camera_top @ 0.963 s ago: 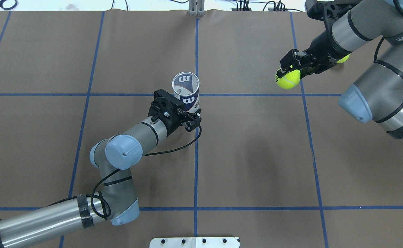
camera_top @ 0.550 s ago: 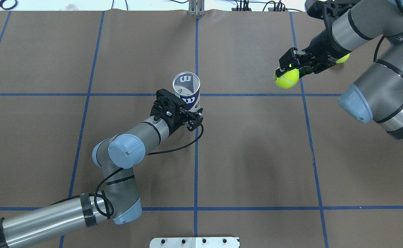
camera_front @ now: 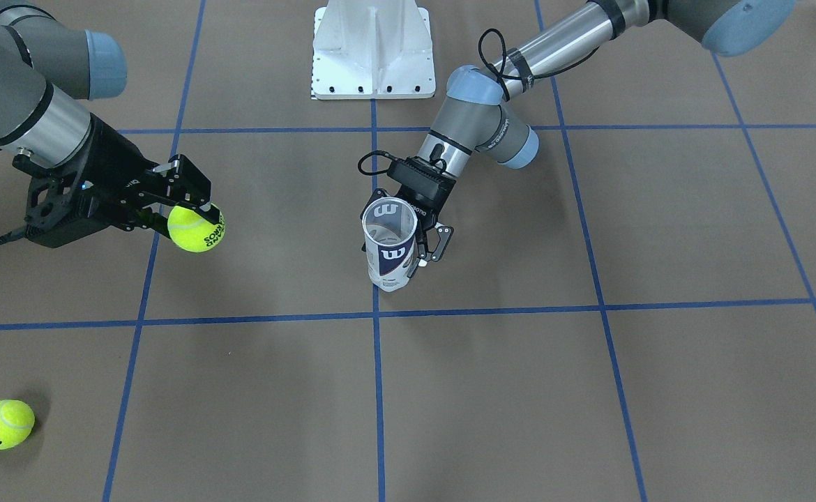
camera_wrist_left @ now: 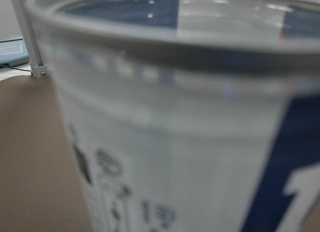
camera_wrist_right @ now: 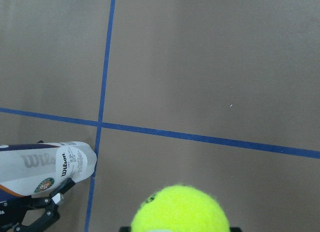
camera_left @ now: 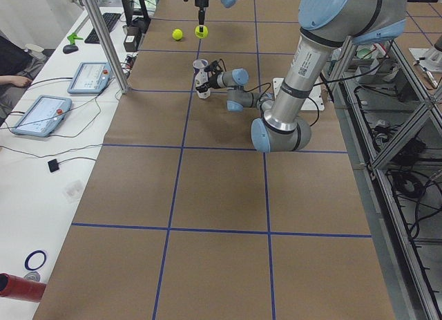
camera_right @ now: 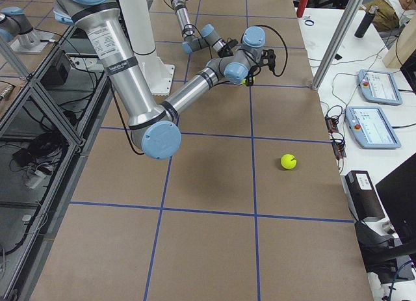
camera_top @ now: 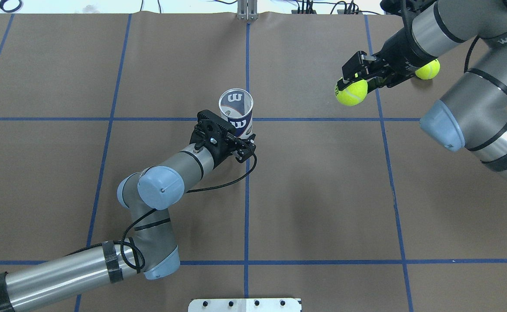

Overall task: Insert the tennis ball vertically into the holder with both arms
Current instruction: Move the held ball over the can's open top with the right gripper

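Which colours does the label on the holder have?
White and navy, with a W; the holder shows best in the front-facing view.

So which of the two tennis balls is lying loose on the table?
The free ball, resting alone on the table with nothing touching it; the held ball is clamped in the right gripper.

Overhead looking down, front view opposite, both sharing the holder (camera_top: 236, 118), side views distant, wrist views close

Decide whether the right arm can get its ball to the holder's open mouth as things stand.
Probably yes. The left gripper holds the holder roughly upright, mouth open and uncovered. Nothing stands between it and the tennis ball in the right gripper.
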### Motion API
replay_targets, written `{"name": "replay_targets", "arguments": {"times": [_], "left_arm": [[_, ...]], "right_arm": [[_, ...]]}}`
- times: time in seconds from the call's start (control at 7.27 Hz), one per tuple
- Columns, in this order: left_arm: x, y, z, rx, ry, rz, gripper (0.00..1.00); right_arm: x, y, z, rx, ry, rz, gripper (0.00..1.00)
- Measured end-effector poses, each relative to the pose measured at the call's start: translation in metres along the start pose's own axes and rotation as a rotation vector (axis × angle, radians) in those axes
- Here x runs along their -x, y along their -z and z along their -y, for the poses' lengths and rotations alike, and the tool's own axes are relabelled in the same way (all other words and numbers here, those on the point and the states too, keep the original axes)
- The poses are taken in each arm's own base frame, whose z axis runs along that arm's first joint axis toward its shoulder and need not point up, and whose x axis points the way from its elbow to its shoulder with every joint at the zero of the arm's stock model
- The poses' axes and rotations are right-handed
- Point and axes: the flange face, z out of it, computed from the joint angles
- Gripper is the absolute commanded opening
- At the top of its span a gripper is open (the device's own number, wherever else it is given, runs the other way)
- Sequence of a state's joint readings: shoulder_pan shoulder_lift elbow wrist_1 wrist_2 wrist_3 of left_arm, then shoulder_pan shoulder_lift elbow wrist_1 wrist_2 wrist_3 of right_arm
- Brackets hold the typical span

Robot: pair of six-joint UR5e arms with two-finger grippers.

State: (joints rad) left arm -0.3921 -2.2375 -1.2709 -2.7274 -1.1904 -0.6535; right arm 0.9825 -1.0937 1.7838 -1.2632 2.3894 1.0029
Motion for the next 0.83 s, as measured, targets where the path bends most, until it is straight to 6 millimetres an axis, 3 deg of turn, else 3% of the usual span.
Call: {"name": "replay_targets", "arguments": {"times": [0.41,0.83], "left_arm": [[0.0,-0.002,-0.001,0.002,0.002,0.001,0.83],[-0.001,-0.002,0.001,0.001,0.003,-0.001,0.78]], "right_arm": [[0.067,-0.002,0.007,-0.006,-0.026,0.053,0.0],[0.14,-0.017,0.032,-0.029,-0.091,0.075,0.0]]}}
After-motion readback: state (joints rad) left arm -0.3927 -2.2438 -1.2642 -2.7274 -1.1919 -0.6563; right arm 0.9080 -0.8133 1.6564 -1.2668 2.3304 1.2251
